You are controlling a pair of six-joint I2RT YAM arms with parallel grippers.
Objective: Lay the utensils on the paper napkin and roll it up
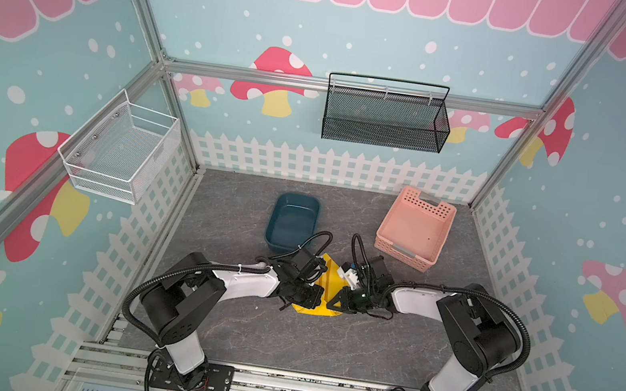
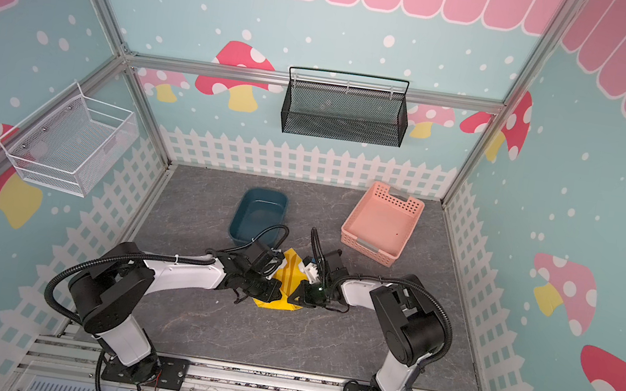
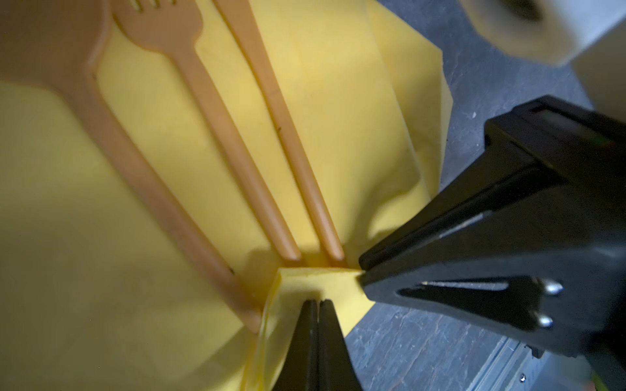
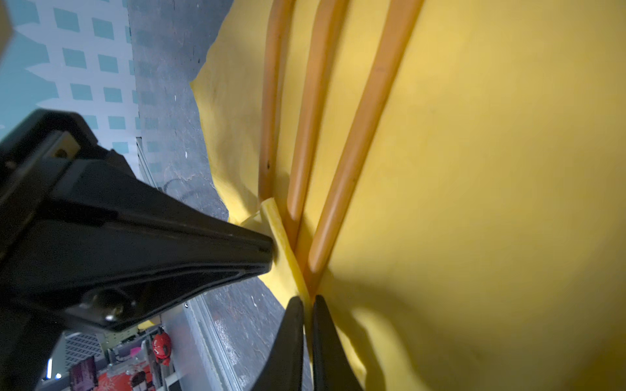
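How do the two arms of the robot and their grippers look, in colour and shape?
Both the left arm and the right arm have white links and black joints, each with a black ribbed cable hose. The left gripper and right gripper are black, with tapering pointed fingers.

napkin (image 3: 355,111) plain bright yellow; fork (image 3: 216,135), spoon (image 3: 155,189), knife (image 3: 281,111) all orange; tub (image 1: 272,224) dark blue; pink basket (image 1: 399,253) pale, hole-dotted; table (image 1: 281,339) grey, marbled; black mesh basket (image 1: 383,135); white mesh basket (image 1: 104,174); wall (image 1: 367,45) teal, red-pink mushrooms, white fence print; left gripper (image 3: 318,301), right gripper (image 4: 306,298) black
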